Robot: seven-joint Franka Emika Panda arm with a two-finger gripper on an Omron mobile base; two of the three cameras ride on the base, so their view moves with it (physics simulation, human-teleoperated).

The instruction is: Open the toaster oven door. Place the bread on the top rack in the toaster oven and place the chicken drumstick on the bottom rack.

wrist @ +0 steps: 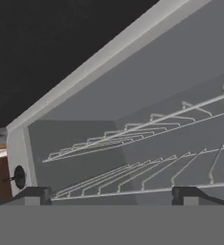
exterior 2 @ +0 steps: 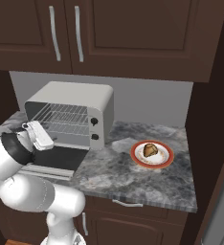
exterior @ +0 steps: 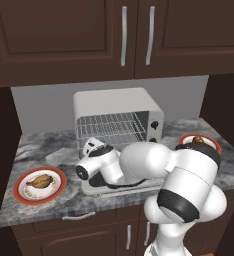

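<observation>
the gripper [wrist: 111, 194] hangs with fingers spread, holding nothing. the toaster oven [exterior: 118, 120] gapes just ahead, its top rack nearest the fingertips.

Two wire racks, the top rack [wrist: 147, 125] and the bottom rack [wrist: 147, 177], span the grey cavity.

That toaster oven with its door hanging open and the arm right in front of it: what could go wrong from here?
The open fingers point into the toaster oven, close to the two wire racks; a careless move could snag the top rack. The toaster oven door lies flat under the arm, so a low swing might hit it. The chicken drumstick and the bread sit on plates at opposite sides, so each reach must clear the door.
</observation>
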